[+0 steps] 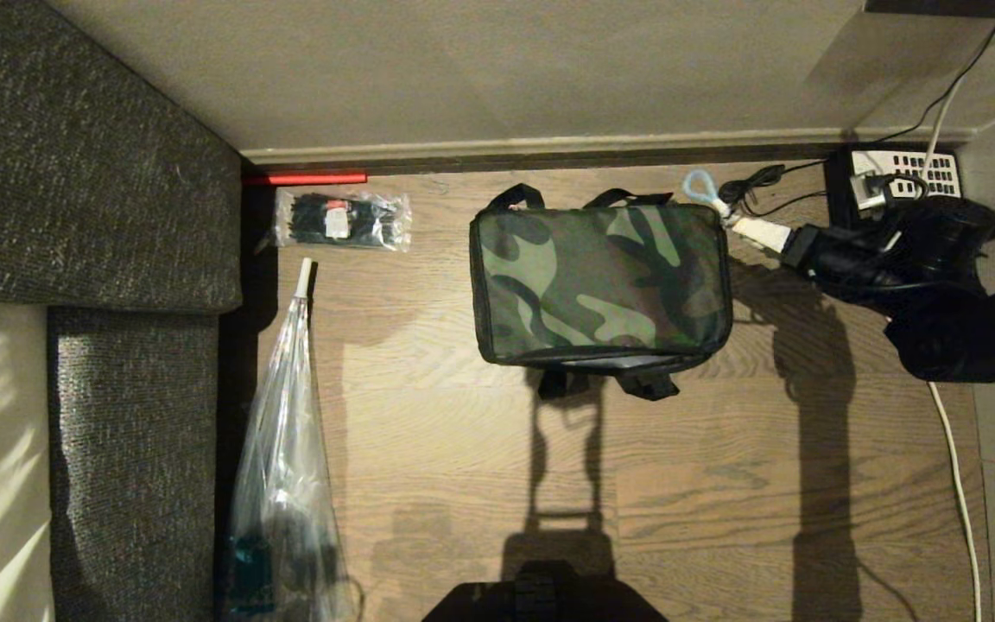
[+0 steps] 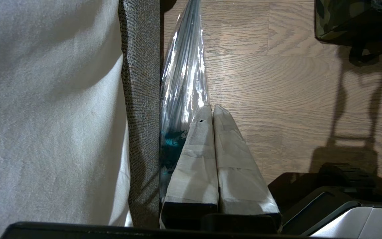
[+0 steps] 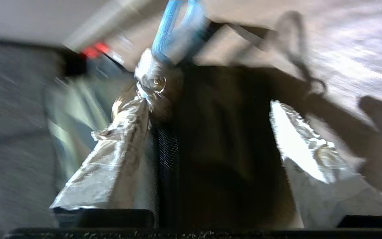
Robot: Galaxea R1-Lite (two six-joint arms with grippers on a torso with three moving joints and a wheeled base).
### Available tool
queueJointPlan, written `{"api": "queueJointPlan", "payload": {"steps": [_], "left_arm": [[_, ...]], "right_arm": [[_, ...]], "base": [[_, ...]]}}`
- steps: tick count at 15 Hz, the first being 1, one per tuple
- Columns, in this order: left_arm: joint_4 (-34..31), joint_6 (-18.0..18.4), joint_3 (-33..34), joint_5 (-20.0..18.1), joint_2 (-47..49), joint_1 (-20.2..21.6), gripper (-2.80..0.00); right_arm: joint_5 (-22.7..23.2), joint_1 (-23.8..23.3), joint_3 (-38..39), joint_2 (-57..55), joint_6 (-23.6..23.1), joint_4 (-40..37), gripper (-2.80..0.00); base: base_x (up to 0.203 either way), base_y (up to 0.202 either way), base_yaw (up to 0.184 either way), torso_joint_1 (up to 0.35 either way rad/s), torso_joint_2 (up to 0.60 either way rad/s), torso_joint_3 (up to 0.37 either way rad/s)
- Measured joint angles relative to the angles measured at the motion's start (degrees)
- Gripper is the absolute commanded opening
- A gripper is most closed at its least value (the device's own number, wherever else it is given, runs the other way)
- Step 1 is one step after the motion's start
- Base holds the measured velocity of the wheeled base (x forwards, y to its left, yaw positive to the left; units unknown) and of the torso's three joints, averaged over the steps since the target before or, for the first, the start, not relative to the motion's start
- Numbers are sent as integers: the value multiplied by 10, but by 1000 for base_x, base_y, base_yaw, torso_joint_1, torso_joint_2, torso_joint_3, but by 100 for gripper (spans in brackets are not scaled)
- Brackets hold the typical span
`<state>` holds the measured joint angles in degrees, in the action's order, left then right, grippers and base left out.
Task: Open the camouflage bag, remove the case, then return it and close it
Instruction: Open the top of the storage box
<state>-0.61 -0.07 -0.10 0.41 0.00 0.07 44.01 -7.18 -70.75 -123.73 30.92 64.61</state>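
Wood floor by the wall carries the closed bag (image 1: 599, 285). Right end effector (image 1: 744, 226) sits at its far right corner, fingers spread apart beside a blue loop (image 1: 701, 187); left end effector (image 2: 212, 111) hangs clenched near the sofa (image 1: 91, 173).

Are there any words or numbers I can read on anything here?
None can be read.
Packet of cable ties: it has a small white and red label, too small to read.
Black and white box with slots: any print on it is too small to read.
Camouflage bag: only the pattern, no words showing.
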Motion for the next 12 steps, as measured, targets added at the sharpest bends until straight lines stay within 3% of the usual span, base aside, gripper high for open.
{"api": "queueJointPlan", "payload": {"steps": [2,5,9,12], "left_arm": [[0,0,0,0,0,0,-280],[0,0,0,0,0,0,-280],[0,0,0,0,0,0,-280],[0,0,0,0,0,-1,-280]], "right_arm": [[2,-26,35,17,-42,-4,0],[6,-54,77,43,-53,2,0],[5,-59,154,86,-19,-14,0],[2,-23,217,119,-4,-24,0]], "base": [[0,0,0,0,0,0],[0,0,0,0,0,0],[0,0,0,0,0,0],[0,0,0,0,0,0]]}}
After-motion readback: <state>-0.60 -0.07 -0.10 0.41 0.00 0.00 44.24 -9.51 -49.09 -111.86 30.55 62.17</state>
